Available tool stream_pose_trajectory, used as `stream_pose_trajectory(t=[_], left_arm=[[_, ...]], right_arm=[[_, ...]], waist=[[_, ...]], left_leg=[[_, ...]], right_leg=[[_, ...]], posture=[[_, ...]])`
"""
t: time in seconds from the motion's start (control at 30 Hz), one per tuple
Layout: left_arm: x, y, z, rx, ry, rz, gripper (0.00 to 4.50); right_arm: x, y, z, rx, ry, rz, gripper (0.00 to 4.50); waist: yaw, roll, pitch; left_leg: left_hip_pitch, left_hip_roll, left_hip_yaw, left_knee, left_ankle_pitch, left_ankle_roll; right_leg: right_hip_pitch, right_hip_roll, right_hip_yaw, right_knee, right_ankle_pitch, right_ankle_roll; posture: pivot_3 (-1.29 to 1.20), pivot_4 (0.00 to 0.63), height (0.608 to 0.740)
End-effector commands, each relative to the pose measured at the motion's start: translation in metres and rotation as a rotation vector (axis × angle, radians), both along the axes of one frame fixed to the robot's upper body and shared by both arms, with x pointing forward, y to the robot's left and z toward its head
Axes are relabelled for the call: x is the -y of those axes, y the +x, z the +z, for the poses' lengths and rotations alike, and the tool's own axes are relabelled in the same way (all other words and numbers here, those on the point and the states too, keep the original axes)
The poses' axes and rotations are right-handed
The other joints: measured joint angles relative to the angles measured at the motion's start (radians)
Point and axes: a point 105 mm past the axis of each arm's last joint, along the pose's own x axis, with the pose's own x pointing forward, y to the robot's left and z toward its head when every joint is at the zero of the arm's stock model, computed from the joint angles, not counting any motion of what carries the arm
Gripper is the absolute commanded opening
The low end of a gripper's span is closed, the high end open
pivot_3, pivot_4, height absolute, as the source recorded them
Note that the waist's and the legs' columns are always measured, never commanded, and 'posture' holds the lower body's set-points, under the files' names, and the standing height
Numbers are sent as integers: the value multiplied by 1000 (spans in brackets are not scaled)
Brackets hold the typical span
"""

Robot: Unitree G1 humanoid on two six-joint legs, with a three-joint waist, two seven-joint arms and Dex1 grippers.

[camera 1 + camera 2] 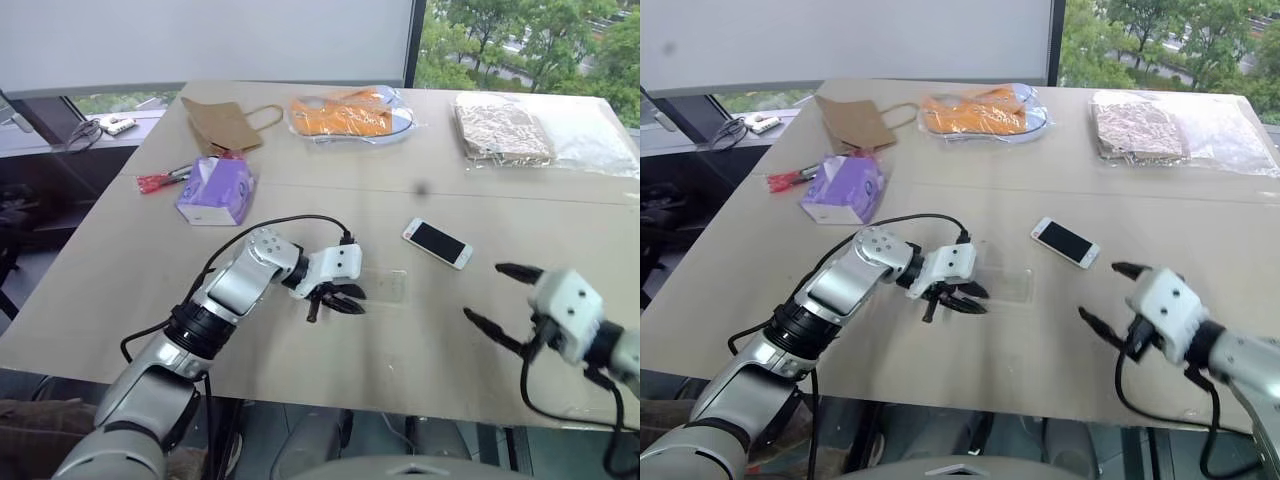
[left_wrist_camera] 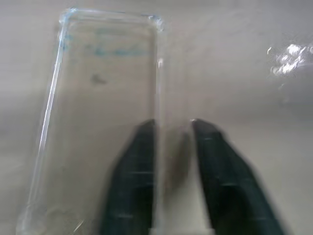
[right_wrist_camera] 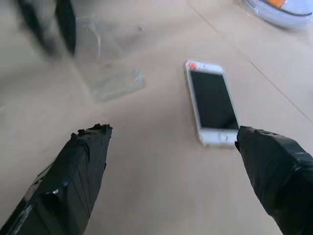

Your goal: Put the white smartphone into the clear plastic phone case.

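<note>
The white smartphone lies flat on the tan table, screen up, right of centre. The clear plastic phone case lies flat just left of it, a faint glossy outline. My left gripper sits at the case's near end. In the left wrist view its two fingers stand a little apart, astride one long side wall of the case. My right gripper hovers wide open to the right of the phone, holding nothing. In the right wrist view the phone lies just beyond the right fingertips.
A purple tissue pack and a red item lie at the left. Along the back are a brown paper bag, an orange item in a clear bag and bagged goods. The table's front edge runs close below both grippers.
</note>
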Motion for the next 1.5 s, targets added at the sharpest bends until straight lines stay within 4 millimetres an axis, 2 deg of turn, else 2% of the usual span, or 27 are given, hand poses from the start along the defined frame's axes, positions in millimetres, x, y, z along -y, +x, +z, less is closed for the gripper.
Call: stream_pose_trajectory(t=[0.03,0.13,0.27,0.37,0.57,0.73,0.77,0.87,0.97,1.1,1.23,1.3,1.37,1.5], left_arm=[[-5,1,37,100,-141,33,3151],[-17,-4,58,123,-335,89,3151],[-45,-15,62,187,-440,141,3151],[-65,-29,70,129,-546,191,3151],[-91,-49,83,121,-597,255,3151],[-106,-54,69,145,-541,320,3151],[-107,-54,68,143,-544,337,3215],[-110,-51,62,145,-539,381,3215],[-115,-48,53,136,-526,434,3215],[-126,-43,40,112,-505,498,3215],[-136,-38,30,102,-469,517,3215],[-140,-37,25,94,-439,504,3215],[-141,-34,25,92,-439,498,3215],[-140,-31,27,104,-434,468,3215]], right_arm=[[-8,30,-2,-56,5,1,4500],[-9,63,-18,-117,-52,-42,4500],[-4,90,-36,-208,-74,-80,4500],[-1,107,-42,-234,-77,-95,4500],[-2,103,-57,-379,-90,-27,4500],[-1,105,-69,-480,-62,3,4500],[0,106,-70,-485,-64,0,3951],[5,105,-73,-460,-122,22,2942],[2,107,-62,-358,-136,60,2904],[-25,89,-14,-140,-131,213,2903],[-69,52,18,-100,-91,387,2903],[-86,34,13,-130,-159,466,2903],[-93,25,3,-178,-202,487,2903],[-87,32,-18,-233,-295,414,2903]], waist=[[-14,-1,0],[-17,-1,0],[-12,-1,1],[-15,0,1],[-15,1,0],[-17,1,0],[-14,1,0],[-11,1,-1],[-12,1,-1],[-11,3,1],[-20,7,4],[-20,7,3],[-15,6,3],[-5,5,3]], left_leg=[[0,0,0,0,0,0],[0,0,0,0,0,0],[-1,0,0,-2,0,0],[-2,0,0,-3,0,0],[-2,0,-2,-2,0,0],[0,1,-1,-3,0,0],[0,1,-1,-3,0,0],[1,1,-1,-3,0,0],[1,1,-1,-3,0,0],[1,1,-1,-4,0,0],[-3,1,0,-4,0,0],[-3,2,0,-5,0,0],[-2,2,-1,-5,0,0],[-3,0,-1,-4,0,0]], right_leg=[[0,0,0,0,0,0],[-1,-1,0,-1,0,0],[-2,-2,-1,-3,0,0],[-1,-2,-1,-5,0,-1],[-1,-2,-2,-5,1,-2],[-1,-1,-1,-6,1,-2],[-1,-1,-1,-6,1,-3],[0,0,-1,-5,2,-3],[0,-1,-1,-5,2,-3],[-1,0,-1,-6,2,-3],[-4,-2,0,-6,2,-3],[-4,-2,0,-6,2,-3],[-4,-2,-1,-6,2,-3],[-3,-2,-1,-7,2,-3]], posture=[[0,150,740],[0,150,740],[0,150,740],[0,150,740],[0,150,740],[0,150,740],[0,150,740],[0,150,740],[0,150,740],[0,150,740],[0,150,740],[0,150,740],[0,150,740],[0,150,740]])
